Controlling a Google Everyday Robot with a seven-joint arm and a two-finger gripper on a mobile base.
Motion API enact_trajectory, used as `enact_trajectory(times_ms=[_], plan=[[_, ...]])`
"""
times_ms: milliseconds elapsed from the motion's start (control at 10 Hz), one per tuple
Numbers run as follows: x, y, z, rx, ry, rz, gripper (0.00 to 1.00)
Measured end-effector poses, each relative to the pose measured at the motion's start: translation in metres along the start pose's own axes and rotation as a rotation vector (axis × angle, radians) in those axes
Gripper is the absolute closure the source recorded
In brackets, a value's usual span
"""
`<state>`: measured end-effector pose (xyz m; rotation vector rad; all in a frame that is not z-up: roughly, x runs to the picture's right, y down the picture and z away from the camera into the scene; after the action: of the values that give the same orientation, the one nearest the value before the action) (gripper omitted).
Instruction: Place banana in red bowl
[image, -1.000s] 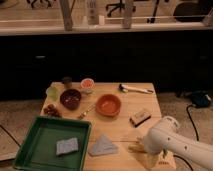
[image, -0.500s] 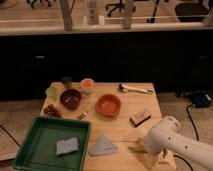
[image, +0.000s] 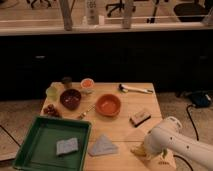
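1. Wood forms the top of the counter (image: 127, 102), which stands in front of a dark wall of cabinets.
2. Near the middle of the counter sits the red bowl (image: 108, 105), round, shallow and orange-red.
3. To its left is a darker maroon bowl (image: 70, 98), and a slender item (image: 86, 112) lies slantwise between the two bowls.
4. Behind them, toward the back edge, stands a small cup (image: 87, 85) with orange contents. A pale green cup (image: 52, 92) is further left.
5. A long-handled tool (image: 135, 89) lies at the back right, and a small brown block (image: 140, 117) rests to the right of the red bowl.
6. A green tray (image: 30, 150) takes up the front left corner, with a grey sponge (image: 67, 146) lying inside it.
7. Just right of the tray, a folded grey cloth (image: 103, 146) lies flat on the wood.
8. The white arm (image: 175, 142) reaches in from the lower right, low over the front edge of the counter.
9. At the arm's end, the pincer (image: 144, 151) is down at the front edge, right of the cloth.
10. The pincer is half open and closing, but I cannot tell whether it has hold of anything.
11. The banana (image: 136, 148), pale yellow, lies on the counter right at the pincer, partly hidden by it. It is well apart from the red bowl.
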<state>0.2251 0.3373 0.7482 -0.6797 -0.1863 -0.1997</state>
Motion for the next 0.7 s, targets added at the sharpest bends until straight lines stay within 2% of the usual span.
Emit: enact_trajectory(times_ms=[200, 300, 400, 500, 700], plan=[[0.003, 0.003, -0.003, -0.002, -0.001, 0.004, 0.71], [0.004, 0.003, -0.004, -0.002, 0.000, 0.003, 0.76], [0.006, 0.003, -0.008, 0.000, 0.000, 0.000, 0.90], [0.007, 0.003, -0.010, 0.000, 0.000, -0.001, 0.94], [0.008, 0.000, -0.021, 0.007, 0.001, -0.003, 0.95]])
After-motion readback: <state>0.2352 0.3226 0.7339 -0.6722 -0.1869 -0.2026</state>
